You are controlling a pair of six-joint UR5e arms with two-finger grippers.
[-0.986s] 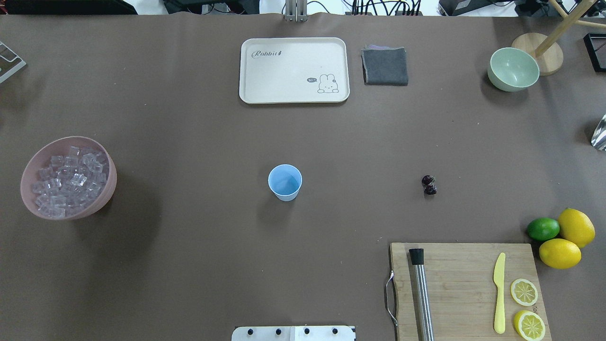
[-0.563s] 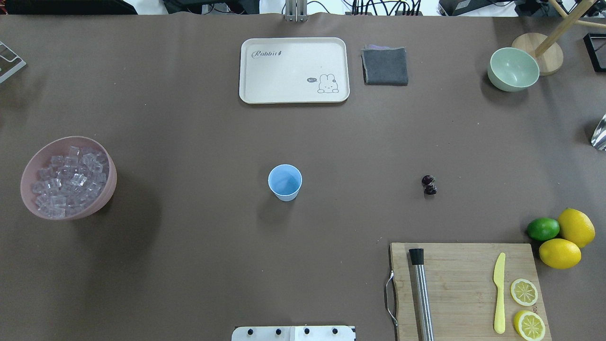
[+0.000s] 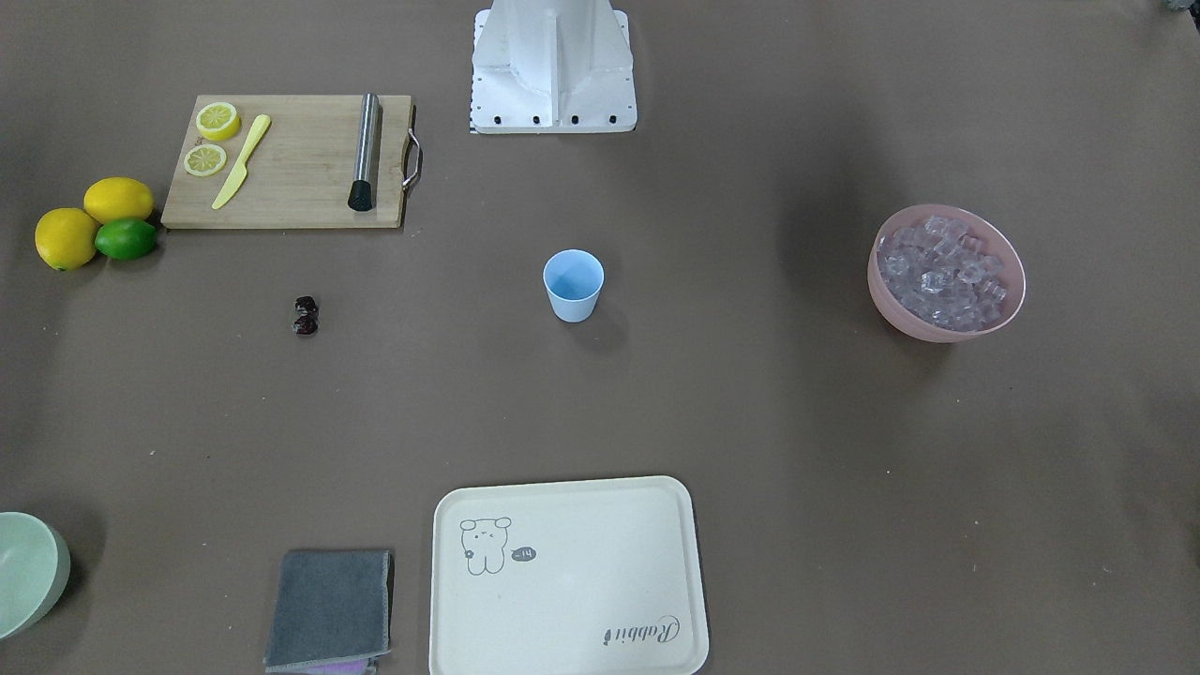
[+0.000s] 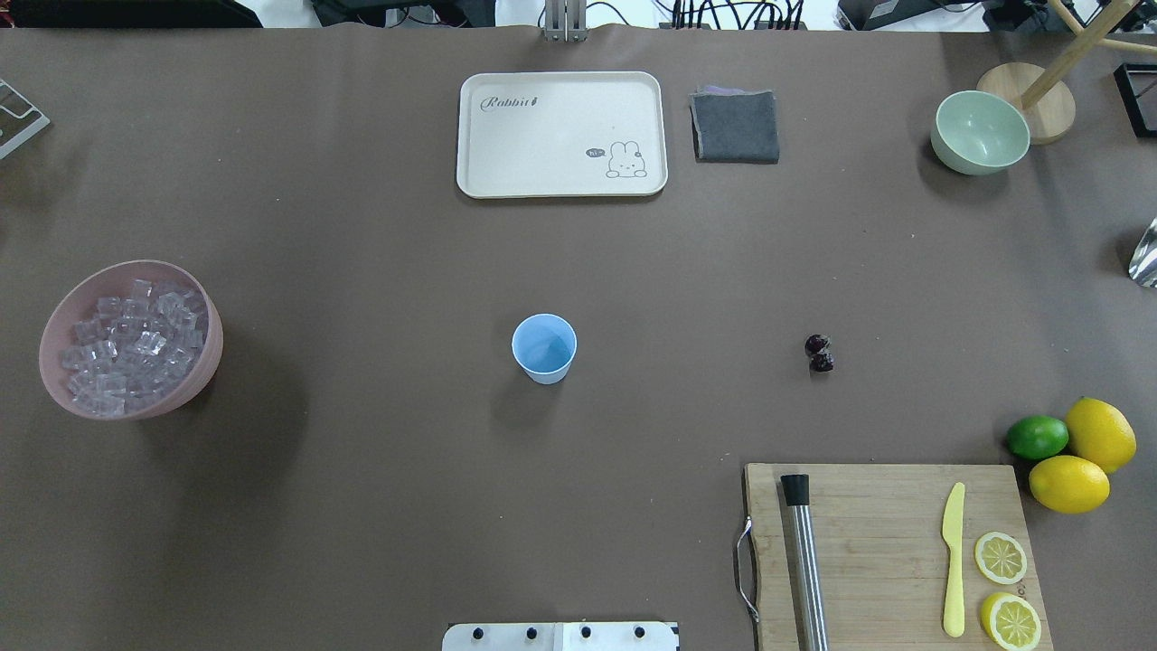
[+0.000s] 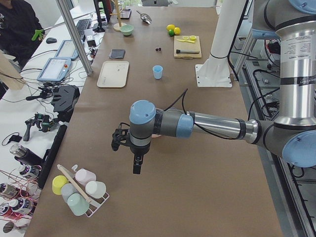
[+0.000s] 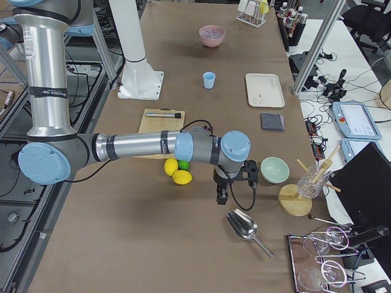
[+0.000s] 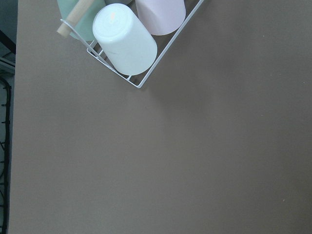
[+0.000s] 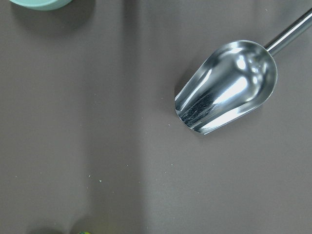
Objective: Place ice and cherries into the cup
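Observation:
The light blue cup (image 4: 543,348) stands upright at the table's middle; it also shows in the front view (image 3: 573,285). The ice (image 4: 131,339) fills a pink bowl (image 4: 206,366) at the left. The cherries (image 4: 820,353) lie on the table right of the cup, seen also in the front view (image 3: 306,316). My left gripper (image 5: 137,165) hangs over the table's far left end, beyond the pink bowl; I cannot tell whether it is open. My right gripper (image 6: 222,196) hangs over the far right end by a metal scoop (image 8: 226,85); I cannot tell its state either.
A cream tray (image 4: 560,134), a grey cloth (image 4: 735,127) and a pale green bowl (image 4: 980,132) sit at the back. A cutting board (image 4: 890,556) with muddler, knife and lemon slices is front right, beside lemons and a lime (image 4: 1037,437). A cup rack (image 7: 129,44) lies under the left wrist.

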